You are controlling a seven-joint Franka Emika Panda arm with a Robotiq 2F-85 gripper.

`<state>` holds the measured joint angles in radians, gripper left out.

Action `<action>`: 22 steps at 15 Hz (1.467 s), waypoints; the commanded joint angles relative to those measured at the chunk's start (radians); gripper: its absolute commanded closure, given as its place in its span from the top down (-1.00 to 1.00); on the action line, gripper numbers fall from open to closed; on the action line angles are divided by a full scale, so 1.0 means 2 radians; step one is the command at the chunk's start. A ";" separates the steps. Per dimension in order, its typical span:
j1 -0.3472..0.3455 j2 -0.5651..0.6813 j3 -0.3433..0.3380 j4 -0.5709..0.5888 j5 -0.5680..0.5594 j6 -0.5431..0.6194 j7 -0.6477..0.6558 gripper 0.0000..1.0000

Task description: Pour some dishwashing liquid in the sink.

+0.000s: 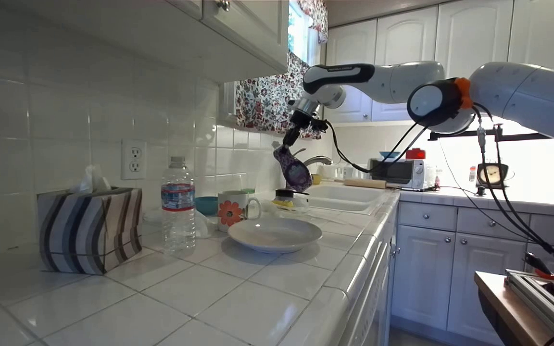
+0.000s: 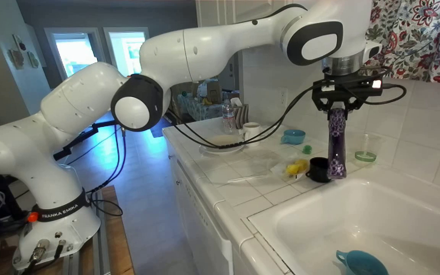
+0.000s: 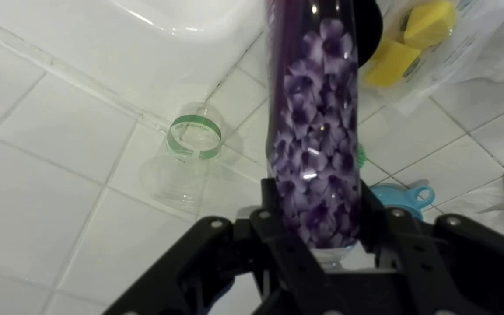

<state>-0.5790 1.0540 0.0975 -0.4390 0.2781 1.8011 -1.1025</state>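
Observation:
My gripper [image 2: 337, 110] is shut on a purple flower-patterned bottle [image 2: 337, 145], holding it at its narrower end with the wide end hanging down. The bottle is tilted in an exterior view [image 1: 296, 172] and fills the middle of the wrist view [image 3: 317, 109]. The fingers [image 3: 315, 197] press on both its sides; a pale end piece shows between them. The bottle hangs at the corner of the white sink [image 2: 300, 225], beside a black mug [image 2: 318, 170]. Whether its lower end touches anything is unclear. No liquid is seen coming out.
A blue cup [image 2: 365, 263] lies in the sink. Yellow sponges [image 2: 297, 167], a clear green-banded cup [image 2: 366, 147] and a blue cup [image 2: 295, 136] stand near the bottle. The faucet [image 1: 319, 160] is behind it. A plate [image 1: 274, 235] and water bottle [image 1: 178, 226] stand farther along the counter.

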 commanded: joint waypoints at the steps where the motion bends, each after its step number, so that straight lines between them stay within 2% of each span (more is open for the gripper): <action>1: 0.000 -0.016 -0.016 -0.001 -0.028 -0.030 0.029 -0.65; 10: 0.000 -0.027 -0.036 -0.008 -0.052 -0.122 0.030 -0.65; 11: -0.005 -0.025 -0.030 -0.006 -0.045 -0.126 0.026 -0.65; 12: -0.005 -0.011 -0.026 -0.001 -0.040 -0.105 0.023 -0.65; 13: -0.005 -0.011 -0.025 -0.002 -0.040 -0.106 0.023 -0.15; 15: -0.005 -0.008 -0.025 -0.002 -0.040 -0.106 0.023 -0.15; 16: -0.005 -0.007 -0.025 -0.002 -0.040 -0.106 0.023 -0.65; 22: 0.007 -0.013 -0.055 -0.005 -0.084 -0.117 0.023 -0.65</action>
<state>-0.5802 1.0472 0.0100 -0.4433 0.1659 1.5874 -1.0592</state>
